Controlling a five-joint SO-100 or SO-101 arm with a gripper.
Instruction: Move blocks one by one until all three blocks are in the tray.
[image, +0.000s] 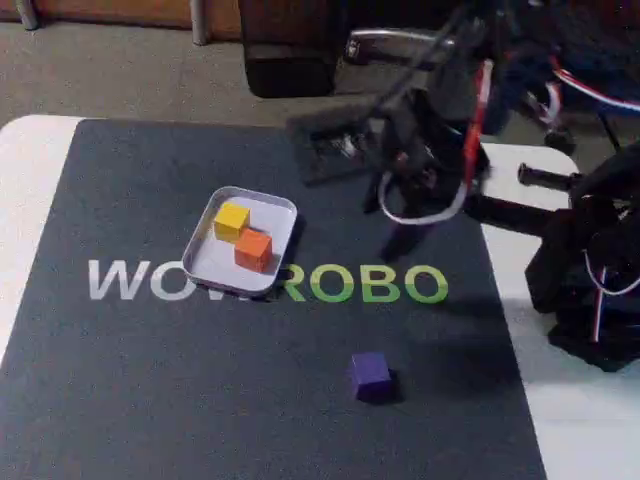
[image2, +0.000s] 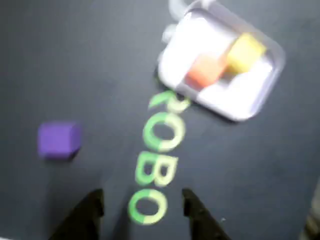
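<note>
The white tray (image: 215, 262) lies on the dark mat and holds the yellow block (image: 231, 219) and the orange block (image: 254, 248), side by side. In the wrist view the tray (image2: 240, 102) sits at the upper right with the orange block (image2: 204, 71) and the yellow block (image2: 245, 50) inside. The purple block (image: 370, 373) stands alone on the mat toward the front; the wrist view has it (image2: 58, 140) at the left. My gripper (image: 400, 225) hovers blurred above the mat, right of the tray. Its fingers (image2: 142, 195) are open with nothing between them, and the purple block is in front of them.
The dark mat (image: 150, 400) carries "WOWROBO" lettering (image: 365, 285) across its middle. The arm's base and cables (image: 590, 270) stand at the right edge on the white table. Dark furniture (image: 290, 50) rises behind the mat.
</note>
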